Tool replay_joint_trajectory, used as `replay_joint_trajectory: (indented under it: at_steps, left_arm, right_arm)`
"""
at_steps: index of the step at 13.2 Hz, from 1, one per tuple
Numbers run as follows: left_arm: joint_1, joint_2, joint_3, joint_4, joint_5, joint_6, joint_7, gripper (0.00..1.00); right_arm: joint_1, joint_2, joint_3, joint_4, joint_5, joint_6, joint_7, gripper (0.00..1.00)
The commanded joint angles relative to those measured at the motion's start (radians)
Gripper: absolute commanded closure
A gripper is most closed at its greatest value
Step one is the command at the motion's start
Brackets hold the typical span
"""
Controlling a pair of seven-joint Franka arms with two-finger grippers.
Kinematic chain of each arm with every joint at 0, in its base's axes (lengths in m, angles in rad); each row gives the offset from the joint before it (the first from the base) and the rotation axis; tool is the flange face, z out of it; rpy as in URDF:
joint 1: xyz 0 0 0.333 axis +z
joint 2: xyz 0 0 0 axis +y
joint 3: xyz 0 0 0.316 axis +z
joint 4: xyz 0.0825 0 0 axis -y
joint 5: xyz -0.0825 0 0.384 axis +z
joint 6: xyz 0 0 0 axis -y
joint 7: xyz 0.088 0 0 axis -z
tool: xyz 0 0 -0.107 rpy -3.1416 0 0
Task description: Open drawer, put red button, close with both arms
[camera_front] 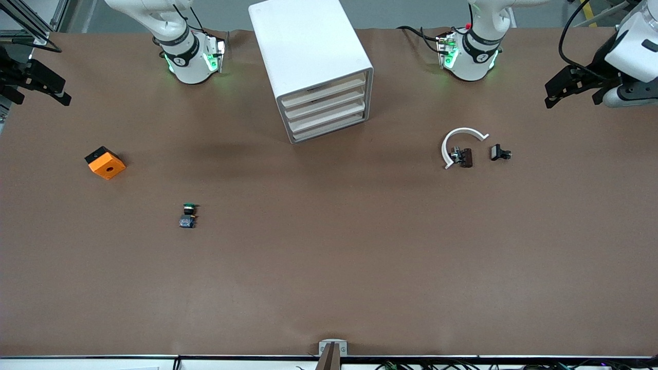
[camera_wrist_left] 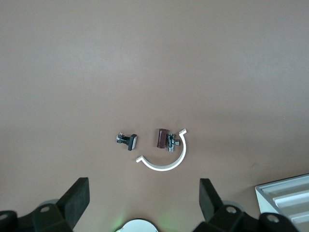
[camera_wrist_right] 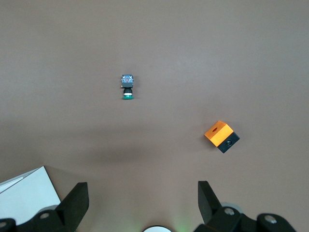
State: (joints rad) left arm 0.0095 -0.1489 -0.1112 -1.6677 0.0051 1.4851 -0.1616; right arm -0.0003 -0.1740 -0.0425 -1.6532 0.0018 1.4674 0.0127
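Observation:
The white drawer cabinet (camera_front: 308, 56) stands between the two arm bases, and all of its stacked drawers (camera_front: 326, 110) are shut. The red button lies inside the white C-shaped ring. My left gripper (camera_front: 570, 96) hangs open and empty at the left arm's end of the table. In the left wrist view the left gripper (camera_wrist_left: 144, 193) has its fingers (camera_wrist_left: 77, 198) wide apart over bare table. My right gripper (camera_front: 43, 92) waits open and empty at the right arm's end. In the right wrist view the right gripper (camera_wrist_right: 142, 193) holds nothing.
A green-capped switch (camera_front: 188, 216) (camera_wrist_right: 127, 87) lies nearer the front camera, with an orange and black block (camera_front: 105, 162) (camera_wrist_right: 221, 136) toward the right arm's end. Toward the left arm's end lie a white C-shaped ring (camera_front: 459, 134) (camera_wrist_left: 166, 166), the dark red button and a small black part (camera_front: 498, 152) (camera_wrist_left: 128, 140).

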Motion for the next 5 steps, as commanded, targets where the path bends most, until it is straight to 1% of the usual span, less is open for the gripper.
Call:
replay_joint_trajectory:
  at_steps: [1,5]
  left_arm:
    - [0.007,0.045,-0.001,0.077,0.016,-0.049,0.007,0.0]
    - [0.01,0.043,0.001,0.077,0.015,-0.051,0.005,0.0]
  right_arm:
    - [-0.018,-0.007,0.01,-0.017,-0.013,0.008,-0.01,0.0]
    - [-0.012,-0.006,0.016,-0.007,-0.011,0.007,-0.008,0.0]
